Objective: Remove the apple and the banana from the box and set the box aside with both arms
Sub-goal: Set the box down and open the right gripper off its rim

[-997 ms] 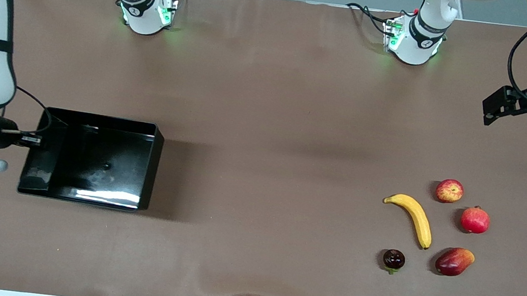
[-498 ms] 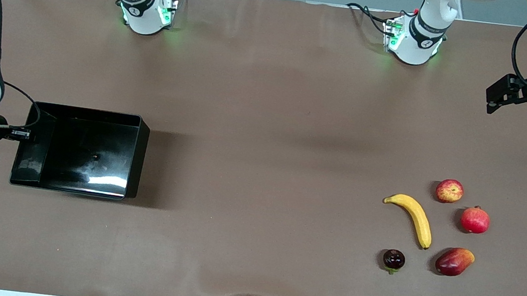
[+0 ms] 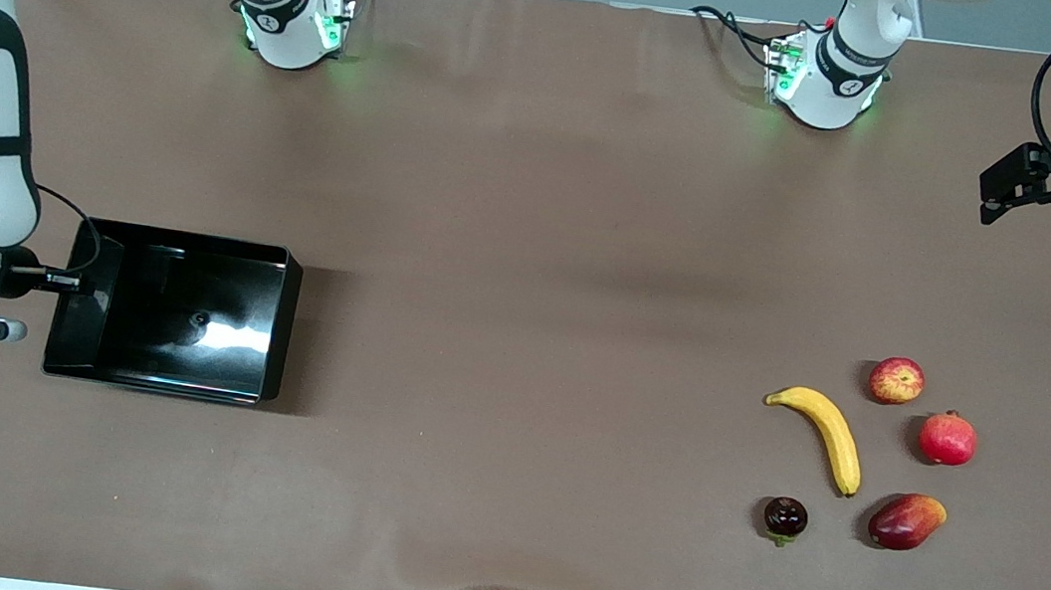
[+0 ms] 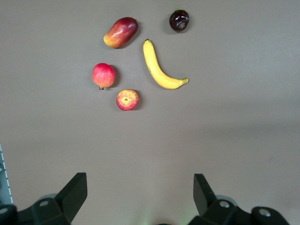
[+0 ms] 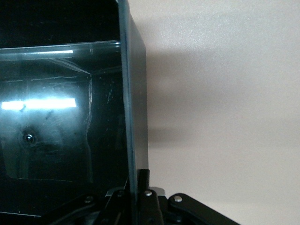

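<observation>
Here the glossy black box (image 3: 173, 310), low-walled and rectangular, sits at the right arm's end of the table, its end wall pinched by the right gripper (image 3: 76, 283). The left gripper (image 3: 1010, 189) hangs spread open over bare table, well apart from the curved yellow banana (image 3: 824, 434) and the small red, yellow-streaked apple (image 3: 896, 381) beside it at the left arm's end.

Even, bright overhead light; soft shadows beside the fruits, white glare inside the glossy box (image 3: 182, 238).

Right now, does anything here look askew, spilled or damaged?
Nothing stands out. The box is intact, its wall pinched by the right claw. The banana and apple lie whole on the table.
</observation>
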Available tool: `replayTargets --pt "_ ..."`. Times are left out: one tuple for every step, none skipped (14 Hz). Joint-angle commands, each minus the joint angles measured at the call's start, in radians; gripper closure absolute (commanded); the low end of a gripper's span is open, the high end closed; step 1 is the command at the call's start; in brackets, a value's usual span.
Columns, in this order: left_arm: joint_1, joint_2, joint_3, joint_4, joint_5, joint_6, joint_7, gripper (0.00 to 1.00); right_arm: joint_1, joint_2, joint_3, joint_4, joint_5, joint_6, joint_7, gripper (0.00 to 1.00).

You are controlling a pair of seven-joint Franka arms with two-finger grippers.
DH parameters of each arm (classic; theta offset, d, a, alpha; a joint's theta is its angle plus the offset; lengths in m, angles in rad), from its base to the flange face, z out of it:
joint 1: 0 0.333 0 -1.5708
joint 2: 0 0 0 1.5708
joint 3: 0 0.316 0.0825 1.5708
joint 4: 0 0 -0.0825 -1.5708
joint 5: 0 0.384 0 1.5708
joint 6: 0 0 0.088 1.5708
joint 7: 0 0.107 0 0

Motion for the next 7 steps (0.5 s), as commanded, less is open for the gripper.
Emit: replayTargets --pt "-0.004 -0.019 0.012 0.0 -0.02 -0.011 0.026 0.0 -0.017 -0.003 0.012 0.012 0.0 0.001 -0.017 1.0" --pt "-0.004 -0.019 0.012 0.0 -0.02 -0.011 0.017 0.0 -0.017 -0.003 0.012 0.012 0.0 0.005 -0.017 1.0" --pt "-0.003 -0.018 0.012 0.002 -0.019 -0.011 0.012 0.0 -0.017 -0.001 0.012 0.015 -0.002 0.007 -0.018 1.0" --pt "0.002 -0.018 0.014 0.003 -0.022 -0.009 0.015 0.0 -0.017 -0.001 0.012 0.018 -0.003 0.007 -0.018 1.0" --pt "0.011 -0.016 0.014 0.006 -0.02 -0.009 0.021 0.0 -0.018 -0.001 0.01 0.021 -0.003 0.007 -0.02 1.0" --pt "0.023 -0.014 0.012 0.008 -0.022 -0.009 0.021 0.0 -0.018 0.0 0.01 0.021 -0.003 0.011 -0.018 1.0" --pt "0.025 -0.016 0.014 0.005 -0.02 -0.009 0.019 0.0 -0.018 0.002 0.01 0.021 -0.006 0.027 -0.02 1.0"
